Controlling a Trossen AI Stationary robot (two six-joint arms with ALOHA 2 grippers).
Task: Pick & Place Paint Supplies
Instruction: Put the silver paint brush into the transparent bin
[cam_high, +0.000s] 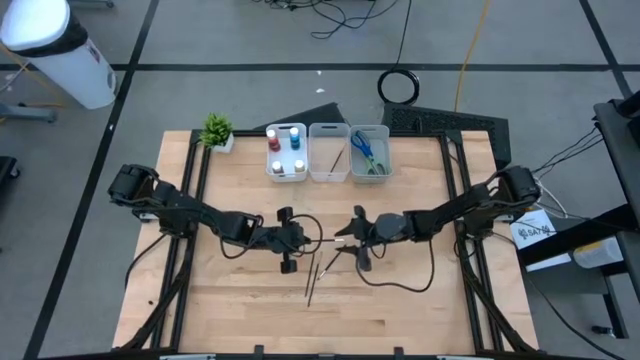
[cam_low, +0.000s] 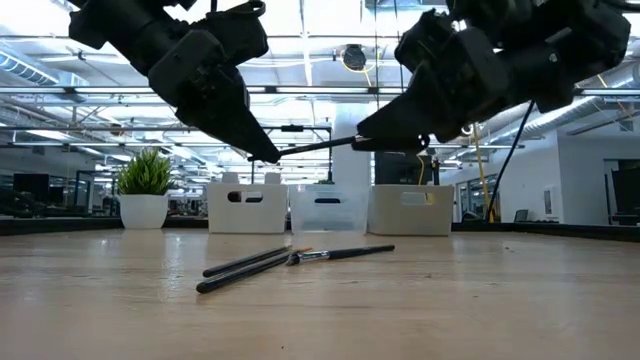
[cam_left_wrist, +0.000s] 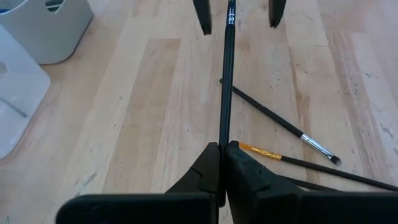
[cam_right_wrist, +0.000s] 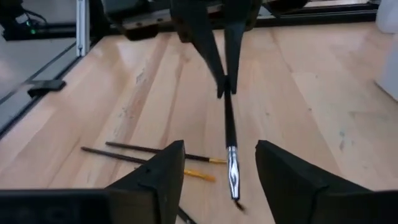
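Observation:
My left gripper is shut on a thin dark brush above the table's middle. The brush reaches level toward my right gripper, which is open. Its metal and bristle end stands between the right fingers, touching neither. Both grippers show in the high view, left and right. Three more brushes lie flat on the table below them. The bins at the far edge hold paint bottles, one brush and scissors. My left gripper pinches the brush's handle between its two fingertips, near the end away from the bristles. The fingers come from the table's left, slanting down, and the brush runs straight on from them. It is about level and clear of the table.
Three whitish bins stand side by side at the table's far edge, with a small potted plant to their left. The loose brushes also show in the low view. Bare wood lies toward the near edge.

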